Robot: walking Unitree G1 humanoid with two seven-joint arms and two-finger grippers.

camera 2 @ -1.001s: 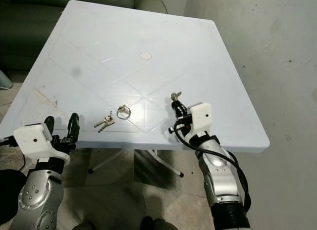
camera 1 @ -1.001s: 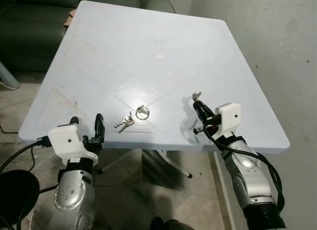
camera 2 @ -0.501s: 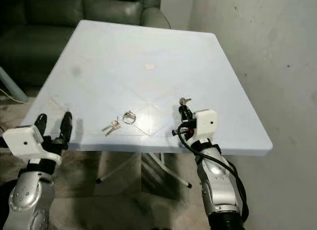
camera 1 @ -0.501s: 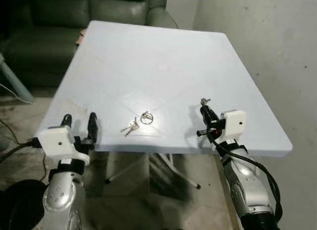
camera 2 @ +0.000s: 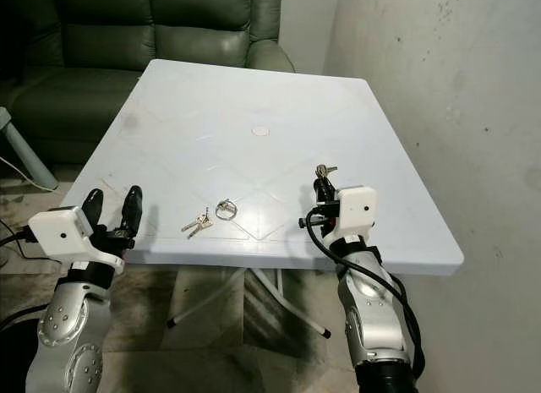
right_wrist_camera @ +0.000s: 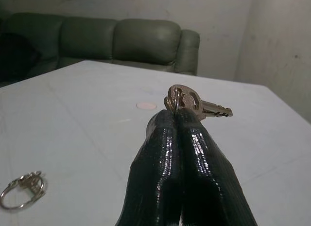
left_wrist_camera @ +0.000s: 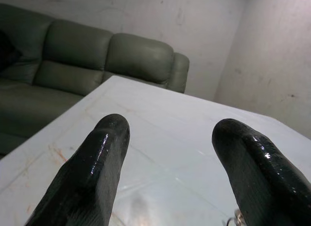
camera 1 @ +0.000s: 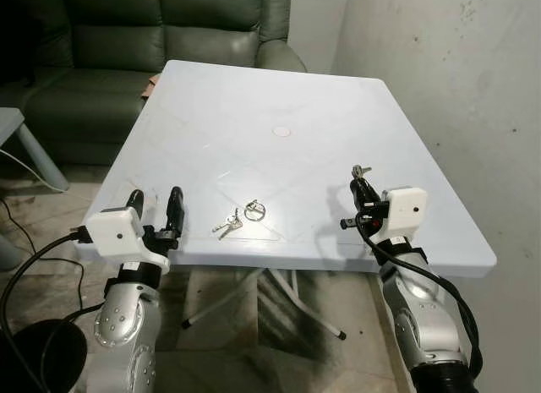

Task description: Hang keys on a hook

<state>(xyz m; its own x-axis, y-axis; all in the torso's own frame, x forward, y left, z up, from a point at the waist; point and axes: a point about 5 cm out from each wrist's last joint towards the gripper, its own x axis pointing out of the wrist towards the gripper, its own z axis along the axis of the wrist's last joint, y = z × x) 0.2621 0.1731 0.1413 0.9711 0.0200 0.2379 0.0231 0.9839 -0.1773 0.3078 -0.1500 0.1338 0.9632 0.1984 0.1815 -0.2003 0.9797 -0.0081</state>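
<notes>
Right gripper: fingers pressed together, pinching a single key by its head, held well above the white table near its right edge. Left gripper: fingers spread wide, holding nothing, at the table's near left edge. We see more keys and a key ring lying on the tabletop between the arms. Green sofa beyond.

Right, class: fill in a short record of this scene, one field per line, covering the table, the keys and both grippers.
table: white plastic table, green sofa behind it
on table: bunch of keys beside a key ring, near the front edge
right gripper: shut on a single key, above the table
left gripper: open, at the table's front edge, holding nothing
hook: cannot tell where
</notes>
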